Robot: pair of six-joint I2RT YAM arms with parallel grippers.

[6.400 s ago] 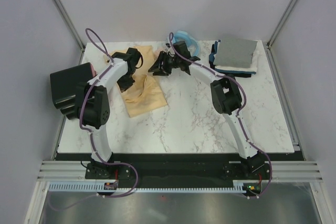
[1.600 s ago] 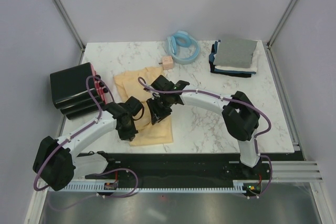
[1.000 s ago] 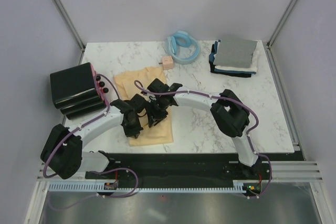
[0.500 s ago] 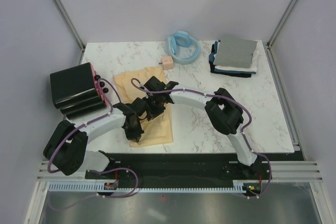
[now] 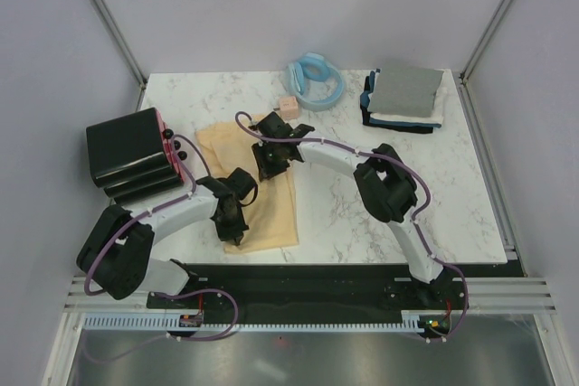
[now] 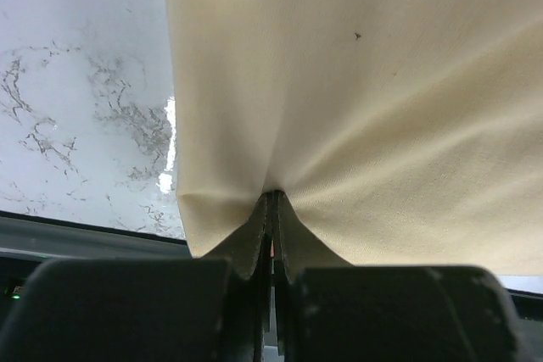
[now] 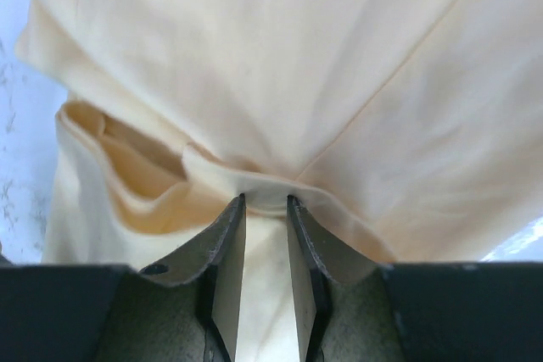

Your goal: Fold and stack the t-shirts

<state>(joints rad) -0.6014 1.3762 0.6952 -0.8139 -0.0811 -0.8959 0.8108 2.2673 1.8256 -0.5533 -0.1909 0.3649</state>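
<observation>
The pale yellow-cream t-shirt (image 5: 271, 210) lies partly folded on the marble table, left of centre. My left gripper (image 5: 232, 229) is shut on its near-left edge; in the left wrist view the jaws (image 6: 271, 208) pinch the cloth (image 6: 382, 82) tight. My right gripper (image 5: 268, 167) is over the shirt's far part. In the right wrist view its jaws (image 7: 265, 202) are part open over the cloth (image 7: 297, 57). A folded stack (image 5: 405, 97) with grey on top, then white and dark navy, sits at the back right.
A black box (image 5: 129, 156) with a pink-red side stands at the left edge. A light blue ring-shaped thing (image 5: 316, 80) and a small wooden block (image 5: 289, 108) lie at the back. The dark front edge of the table (image 6: 76, 231) is just beside the left gripper.
My right gripper has moved away from the front edge toward the back of the shirt. My left gripper has stayed near the shirt's front-left edge, shifting slightly right.
</observation>
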